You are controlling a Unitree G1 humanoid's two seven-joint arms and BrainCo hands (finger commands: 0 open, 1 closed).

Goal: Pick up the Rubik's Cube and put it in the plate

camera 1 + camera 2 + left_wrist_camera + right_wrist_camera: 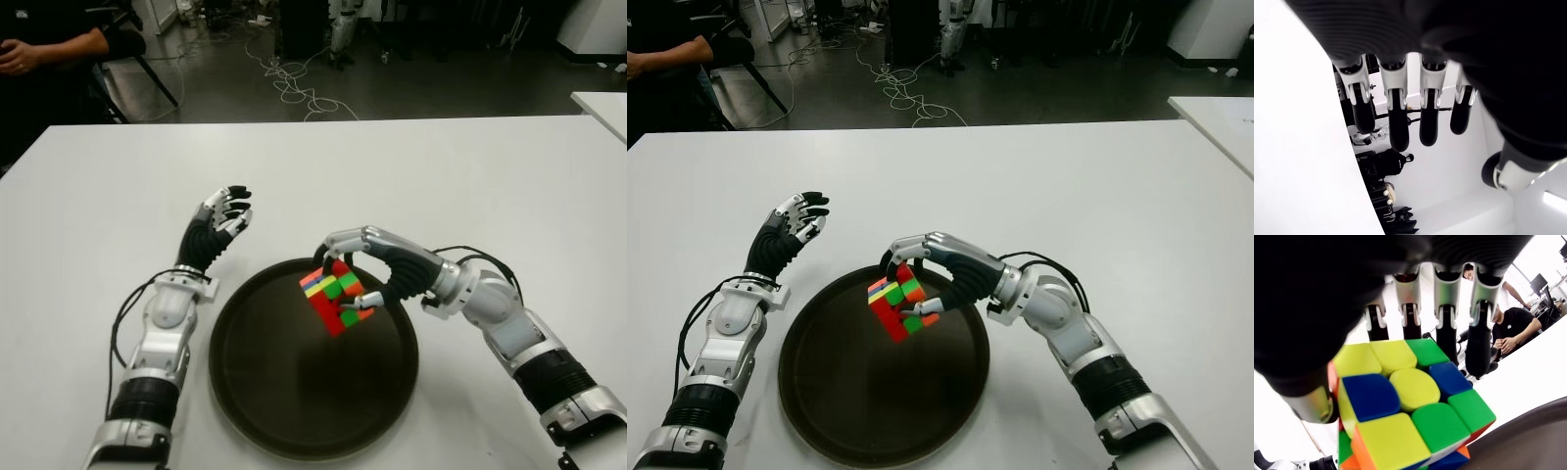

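Note:
The Rubik's Cube (335,295), a scrambled mix of red, green, yellow and blue, hangs tilted above the dark round plate (294,392). My right hand (355,276) is shut on the cube, fingers over its top and thumb on its near side, above the plate's far right part. The right wrist view shows the cube (1405,406) close up under the curled fingers (1444,328), with the plate's rim (1528,440) just below. My left hand (223,217) is raised over the white table (470,176), left of the plate, fingers relaxed and holding nothing.
A person in black sits beyond the table's far left corner (39,49). Cables (294,83) trail across the dark floor behind the table. Another white table's corner (602,108) shows at the far right.

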